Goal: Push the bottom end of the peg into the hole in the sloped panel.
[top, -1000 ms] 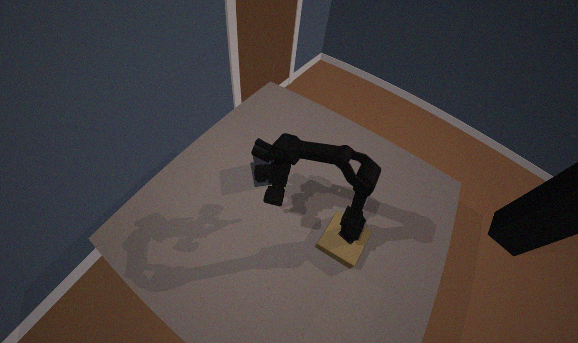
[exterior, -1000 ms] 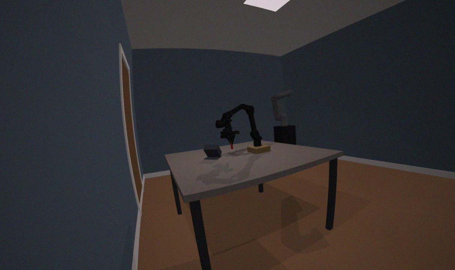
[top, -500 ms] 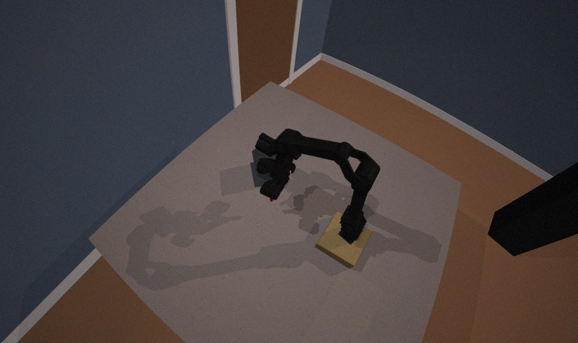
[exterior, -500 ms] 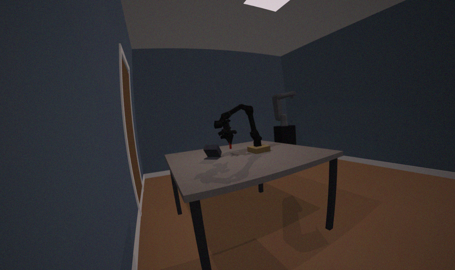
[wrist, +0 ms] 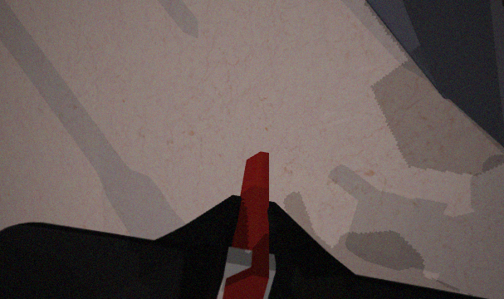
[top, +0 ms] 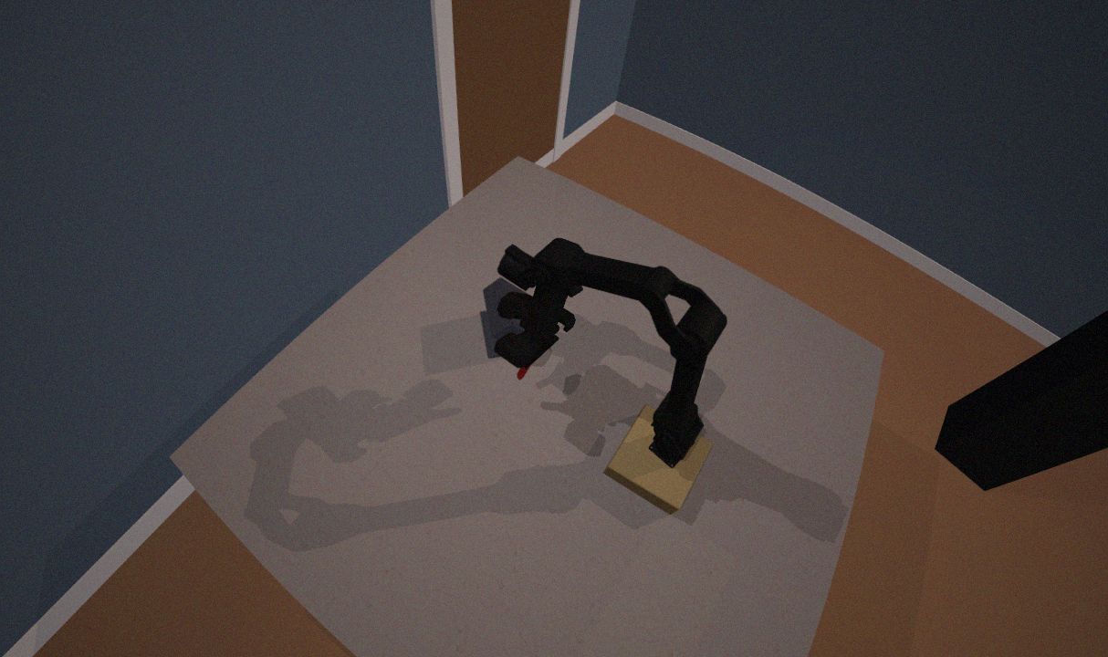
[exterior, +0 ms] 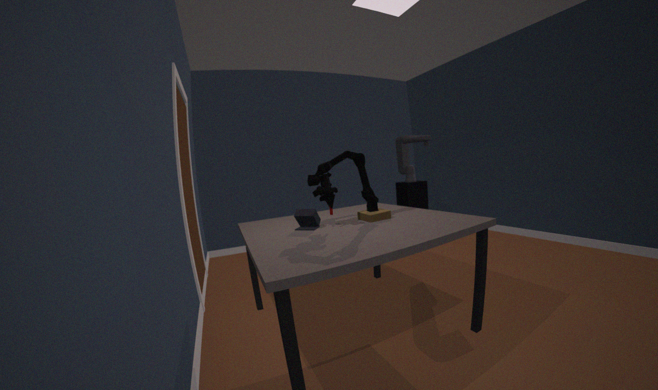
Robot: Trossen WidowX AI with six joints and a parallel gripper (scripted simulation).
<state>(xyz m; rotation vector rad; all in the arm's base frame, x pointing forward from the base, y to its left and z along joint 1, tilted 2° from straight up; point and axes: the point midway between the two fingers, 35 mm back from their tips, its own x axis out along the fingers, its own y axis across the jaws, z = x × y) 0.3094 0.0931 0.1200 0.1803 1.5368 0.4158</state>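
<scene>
A red flat-sided peg [top: 522, 373] [exterior: 331, 212] [wrist: 256, 178] is held between the fingertips of my gripper [exterior: 330, 207] [wrist: 252, 208]. My gripper is shut on the peg, and the peg's free end sticks out past the fingers, above the table. The dark blue-grey sloped panel [top: 492, 330] [exterior: 307, 218] [wrist: 455, 46] stands close by, at the upper right in the wrist view and left of the gripper in the exterior view. The peg does not touch the panel. The hole cannot be made out clearly; in the top view the arm covers part of the panel.
The arm's base stands on a yellow block [top: 643, 474] [exterior: 375, 215] on the grey table [top: 427, 571] [exterior: 418, 237]. Shadows of the arm lie across the table top. A second, pale arm [exterior: 402, 155] on a black pedestal [exterior: 412, 195] stands behind the table.
</scene>
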